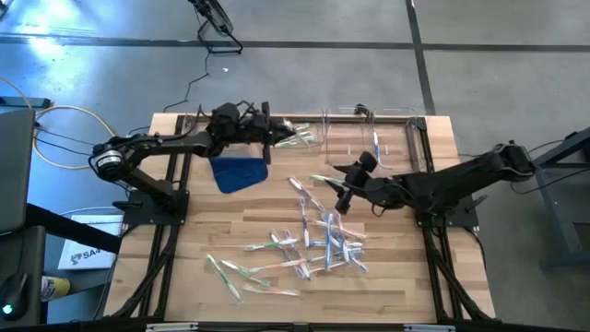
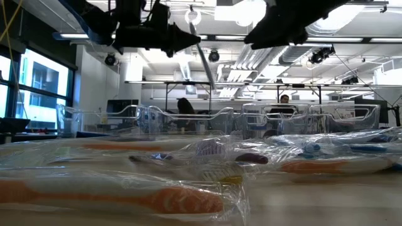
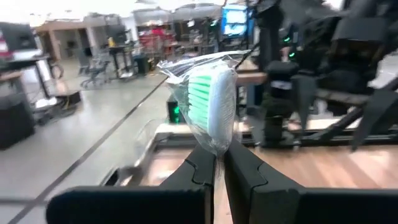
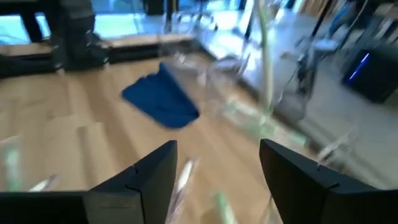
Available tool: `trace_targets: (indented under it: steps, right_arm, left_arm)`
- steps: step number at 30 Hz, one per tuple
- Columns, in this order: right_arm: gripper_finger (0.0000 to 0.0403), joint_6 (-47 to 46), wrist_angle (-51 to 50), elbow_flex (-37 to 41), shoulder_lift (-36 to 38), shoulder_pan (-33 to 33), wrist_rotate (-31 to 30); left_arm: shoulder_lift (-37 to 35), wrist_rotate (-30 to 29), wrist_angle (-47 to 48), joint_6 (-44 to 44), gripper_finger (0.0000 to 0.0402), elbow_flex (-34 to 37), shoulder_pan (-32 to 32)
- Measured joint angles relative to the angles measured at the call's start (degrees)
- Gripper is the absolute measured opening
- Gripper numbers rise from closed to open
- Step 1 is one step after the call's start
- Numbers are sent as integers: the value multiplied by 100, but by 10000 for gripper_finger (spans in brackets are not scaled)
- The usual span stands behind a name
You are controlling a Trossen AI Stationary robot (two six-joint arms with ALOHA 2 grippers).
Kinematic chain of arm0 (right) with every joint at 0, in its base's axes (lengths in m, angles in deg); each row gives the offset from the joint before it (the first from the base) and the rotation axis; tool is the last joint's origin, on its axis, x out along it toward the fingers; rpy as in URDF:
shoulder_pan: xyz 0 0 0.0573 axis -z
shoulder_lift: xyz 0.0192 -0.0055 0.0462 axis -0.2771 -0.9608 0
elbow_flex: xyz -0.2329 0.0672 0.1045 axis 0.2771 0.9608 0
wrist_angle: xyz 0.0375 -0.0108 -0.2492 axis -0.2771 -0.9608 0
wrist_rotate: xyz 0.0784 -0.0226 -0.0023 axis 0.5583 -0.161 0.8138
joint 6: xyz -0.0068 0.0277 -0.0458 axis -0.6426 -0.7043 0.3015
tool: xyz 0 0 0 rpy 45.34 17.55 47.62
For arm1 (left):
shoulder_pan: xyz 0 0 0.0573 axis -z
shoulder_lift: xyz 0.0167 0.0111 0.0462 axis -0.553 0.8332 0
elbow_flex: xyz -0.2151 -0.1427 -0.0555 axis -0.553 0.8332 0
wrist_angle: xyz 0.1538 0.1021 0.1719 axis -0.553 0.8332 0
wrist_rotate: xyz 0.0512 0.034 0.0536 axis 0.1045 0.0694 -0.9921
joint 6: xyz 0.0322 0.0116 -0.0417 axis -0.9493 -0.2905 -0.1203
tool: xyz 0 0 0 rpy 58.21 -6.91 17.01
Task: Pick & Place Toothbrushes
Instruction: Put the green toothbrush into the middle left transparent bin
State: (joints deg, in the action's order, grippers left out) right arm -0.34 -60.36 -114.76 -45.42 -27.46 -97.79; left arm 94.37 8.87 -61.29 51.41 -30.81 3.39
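The wooden table (image 1: 387,277) carries the heap of wrapped toothbrushes (image 1: 313,247) at mid-front, just beside the right gripper (image 1: 346,195), nearer it than the left. That gripper's fingers (image 4: 152,171) stand wide apart and empty. The left gripper (image 1: 269,140), by the blue cloth (image 1: 238,172), is clamped on a green-bristled toothbrush (image 3: 210,102) whose long axis stands roughly upright.

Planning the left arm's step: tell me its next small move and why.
Probably carry on toward the clear bin and open there. The left gripper is shut on a wrapped green toothbrush, held up above the table's far edge beside the blue cloth, not yet over the bin.
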Motion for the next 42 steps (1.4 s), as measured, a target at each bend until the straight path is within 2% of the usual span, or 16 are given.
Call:
trace_targets:
  steps: [2, 5, 10, 12, 14, 21, 29, 32, 35, 42]
  right_arm:
    - [204, -428, -339, 1, 120, 6, 314]
    - [169, -992, -968, 3, 272, 8, 696]
    - [73, -1671, -1794, 5, 270, 8, 1237]
    - [28, -1882, -1968, 5, 223, 8, 1400]
    - [10, -1915, -2005, 5, 140, 7, 1493]
    - [2, -2055, -1876, 10, -154, -39, 1685]
    - [2, -2175, -1747, 10, -238, -286, 1827]
    - [2, -2196, -1629, 10, -235, -403, 1830]
    - [2, -2305, -1588, 10, -234, -471, 1827]
    - [2, -2348, -1585, 10, -246, -428, 1802]
  left_arm:
    - [0, 49, 567, -157, 8, -188, -121]
    - [0, -81, 1975, -743, 8, -742, -225]
    - [81, -1495, 4400, -1895, 8, -1890, -248]
    - [121, -1896, 4839, -2164, 8, -2234, -249]
    - [145, -2103, 5104, -2304, 8, -2498, -300]
    - [598, -1552, 5642, -2066, 8, -2878, -718]
    - [1448, -818, 5617, -1789, 8, -2899, -1135]
    - [1721, -778, 5682, -1725, 8, -2977, -1252]
    - [1904, -743, 6108, -1729, 8, -3241, -1352]
    - [2229, -738, 7216, -1927, 8, -4338, -1280]
